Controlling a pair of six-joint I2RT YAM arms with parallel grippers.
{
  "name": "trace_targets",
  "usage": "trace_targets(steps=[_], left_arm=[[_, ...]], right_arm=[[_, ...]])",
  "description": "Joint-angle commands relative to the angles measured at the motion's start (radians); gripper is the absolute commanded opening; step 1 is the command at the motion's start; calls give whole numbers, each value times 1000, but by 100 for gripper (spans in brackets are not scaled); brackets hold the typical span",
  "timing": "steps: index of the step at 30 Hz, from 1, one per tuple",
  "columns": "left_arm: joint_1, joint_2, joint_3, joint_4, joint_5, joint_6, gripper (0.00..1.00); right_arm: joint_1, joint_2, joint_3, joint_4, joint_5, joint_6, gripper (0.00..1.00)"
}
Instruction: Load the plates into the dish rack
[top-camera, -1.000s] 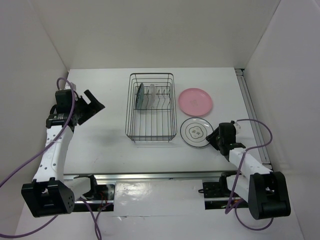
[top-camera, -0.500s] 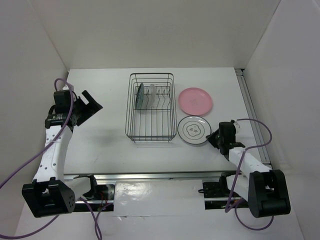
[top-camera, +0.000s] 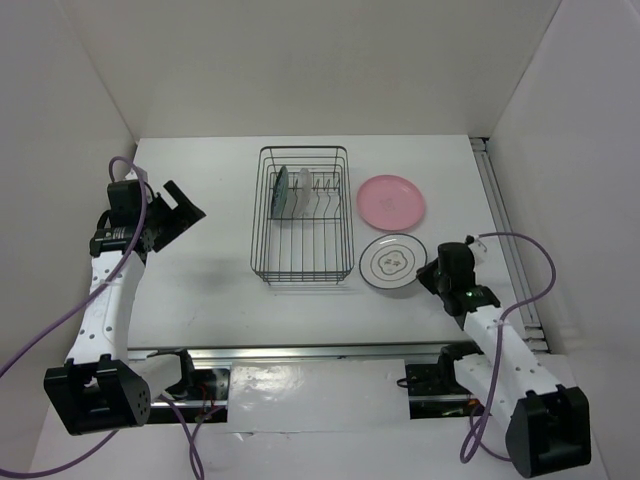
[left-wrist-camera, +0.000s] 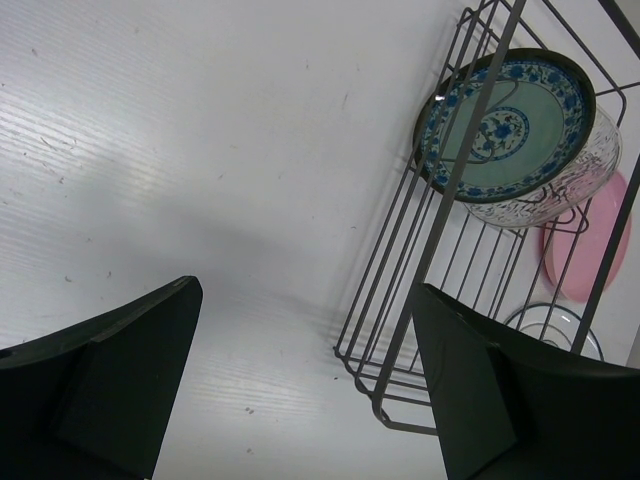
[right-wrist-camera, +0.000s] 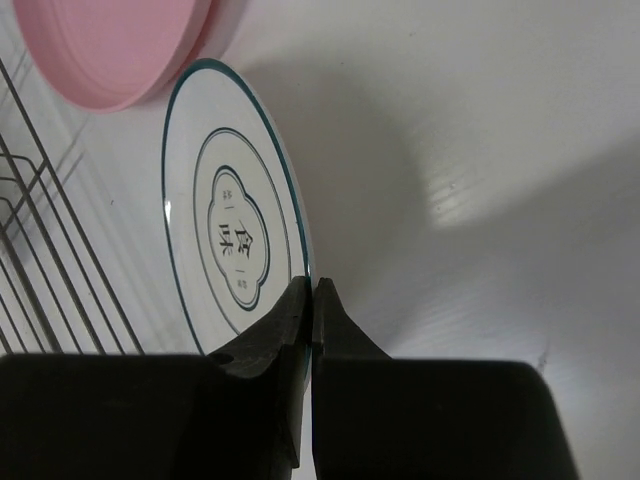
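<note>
The wire dish rack (top-camera: 303, 213) stands mid-table with the teal-green plate (top-camera: 282, 192) and the clear glass plate (top-camera: 303, 194) upright in its prongs; both plates also show in the left wrist view, the teal (left-wrist-camera: 505, 122) and the glass (left-wrist-camera: 560, 185). My right gripper (top-camera: 431, 274) is shut on the near rim of the white dark-rimmed plate (top-camera: 391, 261), tilted just right of the rack; it shows clearly in the right wrist view (right-wrist-camera: 228, 225), pinched at the gripper (right-wrist-camera: 311, 290). The pink plate (top-camera: 391, 200) lies flat behind it. My left gripper (top-camera: 193, 205) is open and empty, left of the rack.
White walls enclose the table on three sides. A metal rail (top-camera: 497, 205) runs along the right edge. Purple cables (top-camera: 530, 275) loop from both arms. The rack's right-hand prong slots hold nothing.
My right gripper has lifted the white plate's near rim and the right arm has risen and shifted; the plate sits slightly tilted. The left arm has barely moved.
</note>
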Motion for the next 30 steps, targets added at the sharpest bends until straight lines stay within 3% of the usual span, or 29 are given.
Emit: trace_targets(steps=[1,10,21,25,30], left_arm=[[5,-2,30,12,12,-17,100],[5,-2,30,12,12,-17,100],[5,-2,30,12,22,-17,100],[5,-2,30,12,22,-17,100],[5,-2,30,12,22,-17,100]], right_arm=[[37,-66,109,-218,119,-18,0],[176,-120,297,-415,355,2,0],[267,-120,450,-472,555,-9,0],[278,-54,542,-400,609,-125,0],[278,52,666,-236,566,-318,0]])
